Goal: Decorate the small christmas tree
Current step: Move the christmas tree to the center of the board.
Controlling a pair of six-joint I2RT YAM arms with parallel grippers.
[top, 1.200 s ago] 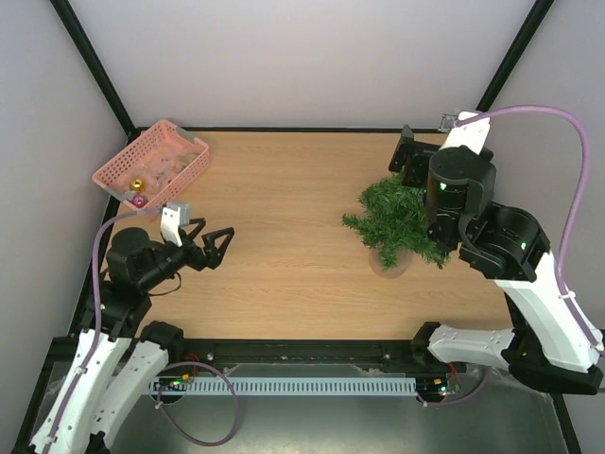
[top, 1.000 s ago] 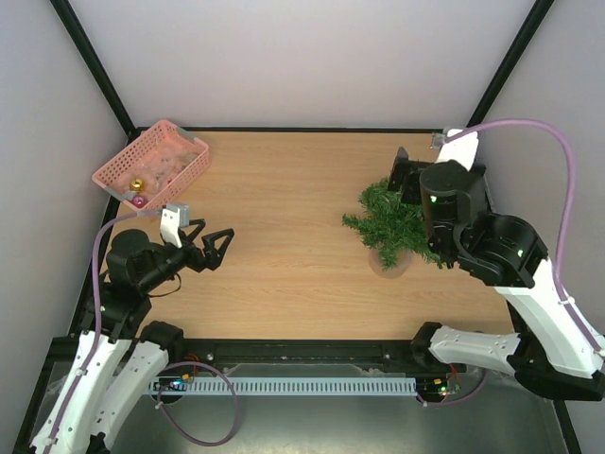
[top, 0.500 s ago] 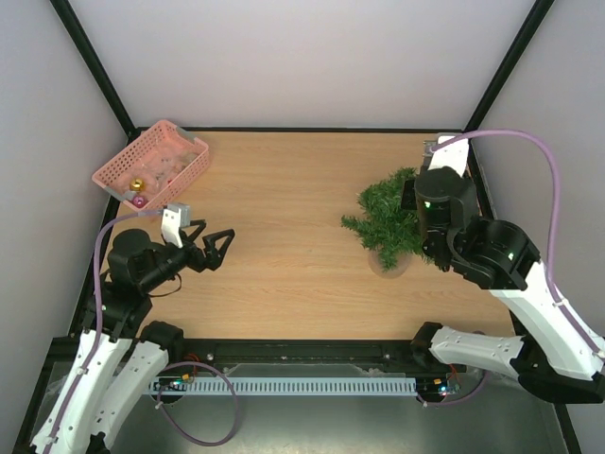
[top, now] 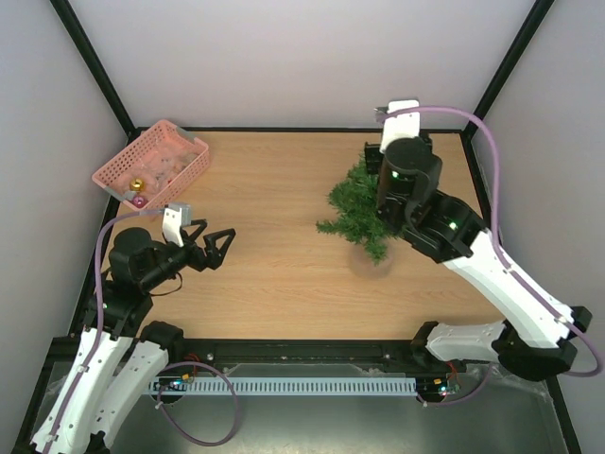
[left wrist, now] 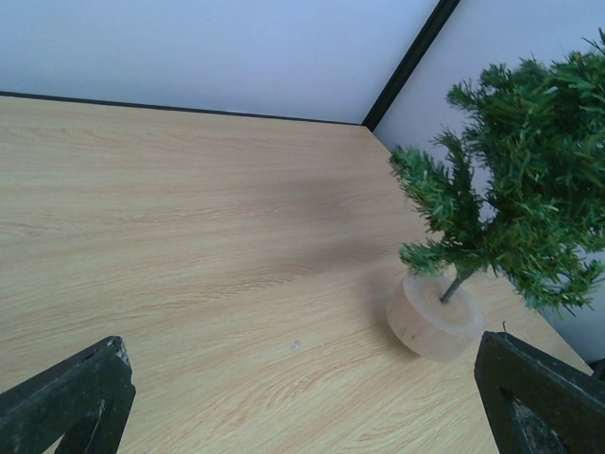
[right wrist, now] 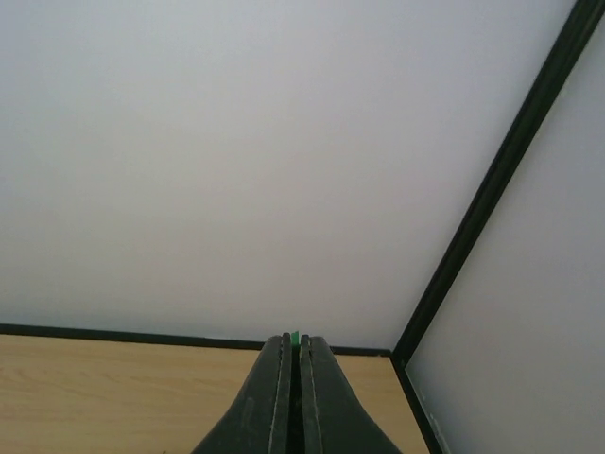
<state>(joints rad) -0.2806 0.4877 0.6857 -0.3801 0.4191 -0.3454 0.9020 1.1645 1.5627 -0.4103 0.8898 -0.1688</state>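
Left of the middle the left gripper [top: 214, 236] hangs over the wooden table [top: 284, 274] with its jaws spread wide, holding nothing. Right of the middle, the small christmas tree [top: 357, 210] rests on its round pale base [left wrist: 433, 317]. The right gripper [right wrist: 295, 342] is clenched at the treetop, a green sliver pinched between its tips. A pink basket [top: 151, 165] holding small baubles [top: 138, 185] sits in the far left corner

We list: small dark green bristly artificial tree [left wrist: 510, 208], frame right, on round pale base [left wrist: 433, 320]; black fingertips [left wrist: 66, 397] in both lower corners, apart.
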